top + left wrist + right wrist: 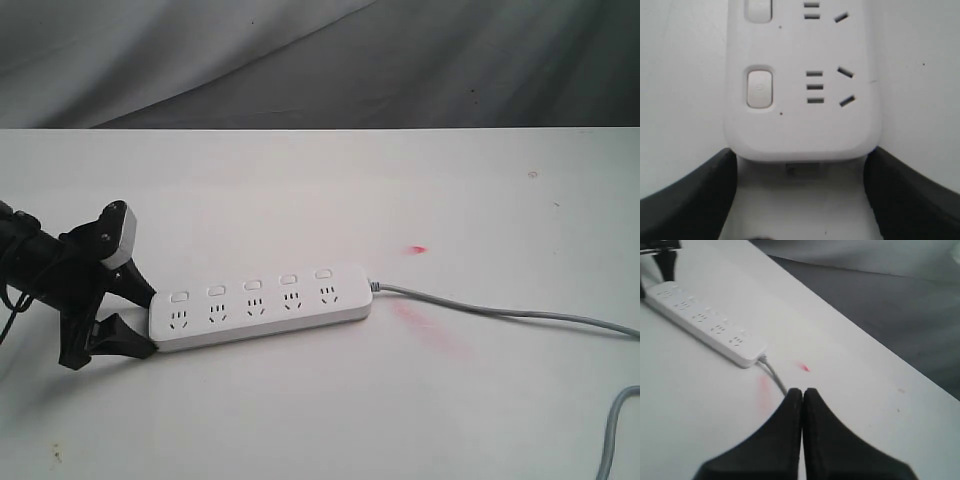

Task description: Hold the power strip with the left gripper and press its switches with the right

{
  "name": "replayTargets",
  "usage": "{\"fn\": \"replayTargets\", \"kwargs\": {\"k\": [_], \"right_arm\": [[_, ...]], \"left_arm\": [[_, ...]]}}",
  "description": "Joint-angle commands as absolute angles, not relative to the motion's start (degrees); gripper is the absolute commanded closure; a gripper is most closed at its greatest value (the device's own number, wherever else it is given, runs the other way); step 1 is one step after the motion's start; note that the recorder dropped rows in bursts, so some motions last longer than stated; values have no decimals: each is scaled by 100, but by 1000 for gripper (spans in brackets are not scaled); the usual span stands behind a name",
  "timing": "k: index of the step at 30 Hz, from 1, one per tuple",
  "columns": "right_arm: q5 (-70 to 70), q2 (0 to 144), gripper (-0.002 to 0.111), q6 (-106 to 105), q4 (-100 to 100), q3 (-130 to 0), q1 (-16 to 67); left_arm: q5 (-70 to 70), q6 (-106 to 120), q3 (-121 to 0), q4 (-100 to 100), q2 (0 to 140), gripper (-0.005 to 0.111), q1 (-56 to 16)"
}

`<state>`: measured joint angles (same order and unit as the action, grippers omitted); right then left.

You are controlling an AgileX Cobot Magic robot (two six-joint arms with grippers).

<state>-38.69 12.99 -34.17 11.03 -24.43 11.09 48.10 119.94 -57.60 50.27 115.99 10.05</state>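
Low on the table (420, 400), the left tool (152, 322) seemingly clamps the power strip's (262, 305) end; the right tool (802, 392) is pressed together.

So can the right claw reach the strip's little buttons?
Probably yes. The right gripper, shut, is off past the cord end, with nothing showing between it and the switches. The left gripper holds just the other end of the power strip, clear of them.

On my feed I see a white table (300, 190) with a grey cloth backdrop (300, 60) rumpled behind its far edge. A small red mark (417, 248) sits on the tabletop, a fainter pink smear (430, 328) near it, and a tiny ring-shaped speck (532, 174) lies toward the far right.
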Motion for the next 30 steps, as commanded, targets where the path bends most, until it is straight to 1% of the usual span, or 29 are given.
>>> {"fn": "replayTargets", "kwargs": {"k": [1, 8, 16, 20, 25, 30], "right_arm": [[-3737, 926, 108, -3367, 1456, -2391, 345], [-2353, 24, 108, -3382, 1446, -1338, -262], [-1223, 0, 108, -3450, 1404, -176, -285], [-841, 0, 108, -3450, 1404, 0, -285], [-1196, 0, 108, -3403, 1605, 0, -285], [-2019, 0, 108, -3403, 1932, 0, -285]], "left_arm": [[4834, 11997, -5767, 5091, 11613, 40, 973], [4834, 11997, -5767, 5091, 11613, 40, 973], [4834, 11997, -5767, 5091, 11613, 40, 973], [4834, 11997, -5767, 5091, 11613, 40, 973], [4834, 11997, -5767, 5091, 11613, 40, 973], [4834, 11997, -5767, 5091, 11613, 40, 973]]}}
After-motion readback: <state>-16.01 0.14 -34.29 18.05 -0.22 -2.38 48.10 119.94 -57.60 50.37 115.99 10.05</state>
